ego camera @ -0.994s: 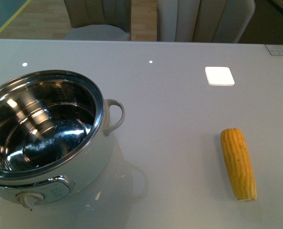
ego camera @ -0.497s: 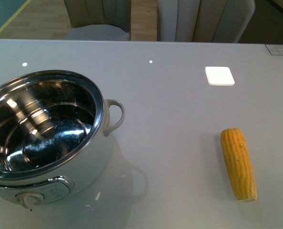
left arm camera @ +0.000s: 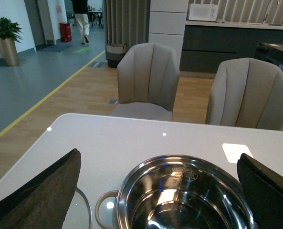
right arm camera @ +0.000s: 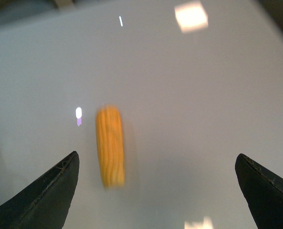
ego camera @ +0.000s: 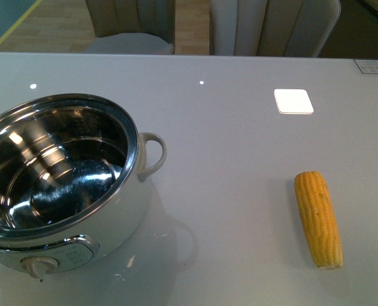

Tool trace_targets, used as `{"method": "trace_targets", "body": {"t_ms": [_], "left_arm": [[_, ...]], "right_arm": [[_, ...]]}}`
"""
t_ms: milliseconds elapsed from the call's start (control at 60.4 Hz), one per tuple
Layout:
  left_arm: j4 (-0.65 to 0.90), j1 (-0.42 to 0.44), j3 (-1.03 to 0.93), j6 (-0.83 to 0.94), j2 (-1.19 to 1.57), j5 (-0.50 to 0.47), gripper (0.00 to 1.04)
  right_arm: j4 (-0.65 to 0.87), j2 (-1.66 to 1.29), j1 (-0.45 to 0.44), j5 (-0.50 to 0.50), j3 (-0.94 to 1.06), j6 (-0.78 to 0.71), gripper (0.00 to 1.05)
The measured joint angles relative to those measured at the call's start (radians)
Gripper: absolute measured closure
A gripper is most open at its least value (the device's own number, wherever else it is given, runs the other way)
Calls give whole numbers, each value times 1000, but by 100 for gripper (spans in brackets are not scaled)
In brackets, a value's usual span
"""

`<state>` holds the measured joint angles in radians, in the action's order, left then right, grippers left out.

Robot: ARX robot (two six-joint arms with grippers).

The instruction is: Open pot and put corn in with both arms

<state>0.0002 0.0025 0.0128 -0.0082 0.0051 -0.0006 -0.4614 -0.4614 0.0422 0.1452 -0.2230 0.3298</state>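
The open white pot (ego camera: 122, 220) fills the front view's lower left. The corn cob (ego camera: 318, 218) lies well apart at lower right, its long axis running up the frame. The right gripper (right arm camera: 156, 155) is nearer, its wide-spread fingers straddling the cob crosswise, off-centre; the left gripper (left arm camera: 158, 152), equally wide, frames the pot.

1. The pot (ego camera: 61, 166) is mirror-bright steel inside and at the rim; its outer wall looks like glossy white plastic;
2. The table (ego camera: 227, 146) is smooth, glossy grey-white, reflecting lamp spots;
3. The corn (ego camera: 318, 218) is matt yellow, rough with kernels;
4. The left gripper (left arm camera: 158, 156) has matt black, faintly grainy fingers (left arm camera: 46, 188);
5. The chairs (left arm camera: 148, 78) wear ribbed beige cloth; the floor (left arm camera: 84, 93) is wood.
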Motion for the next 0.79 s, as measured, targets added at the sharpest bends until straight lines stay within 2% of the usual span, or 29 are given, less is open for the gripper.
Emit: {"method": "trace_targets", "body": {"t_ms": [83, 215, 315, 414, 580, 795], "left_arm": [[0, 0, 0, 0, 0, 0, 7], [0, 0, 0, 0, 0, 0, 7], [0, 0, 0, 0, 0, 0, 7], [0, 0, 0, 0, 0, 0, 7], [0, 0, 0, 0, 0, 0, 7], [0, 0, 0, 0, 0, 0, 7]], "right_arm": [[60, -130, 0, -7, -2, 32, 9], [255, -346, 21, -10, -20, 49, 9], [464, -596, 72, -6, -55, 59, 9], [597, -837, 123, -8, -108, 64, 9], [725, -1155, 159, 1, -235, 56, 9], [787, -1442, 162, 11, -341, 31, 9]]}}
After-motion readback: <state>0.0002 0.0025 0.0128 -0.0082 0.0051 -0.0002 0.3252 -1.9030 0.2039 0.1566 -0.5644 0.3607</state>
